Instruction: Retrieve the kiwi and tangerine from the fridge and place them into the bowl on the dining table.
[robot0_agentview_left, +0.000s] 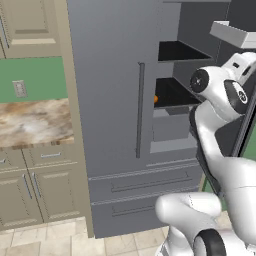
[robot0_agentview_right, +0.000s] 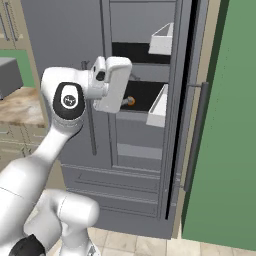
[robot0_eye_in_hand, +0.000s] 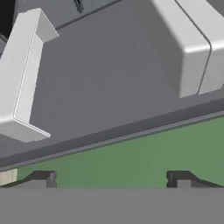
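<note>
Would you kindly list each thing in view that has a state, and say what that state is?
fridge: right door swung open, left door shut, lower drawers shut.
tangerine: lying on a shelf inside the fridge, not held.
door bins: white, mounted on the inside of the open door; contents cannot be told.
claw: open, holding nothing, facing the inside of the open door.

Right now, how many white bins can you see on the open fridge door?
2. The upper bin hangs high on the open door, and the lower bin sits beneath it, level with the shelf holding the tangerine. More bins may be hidden by the arm.
</note>
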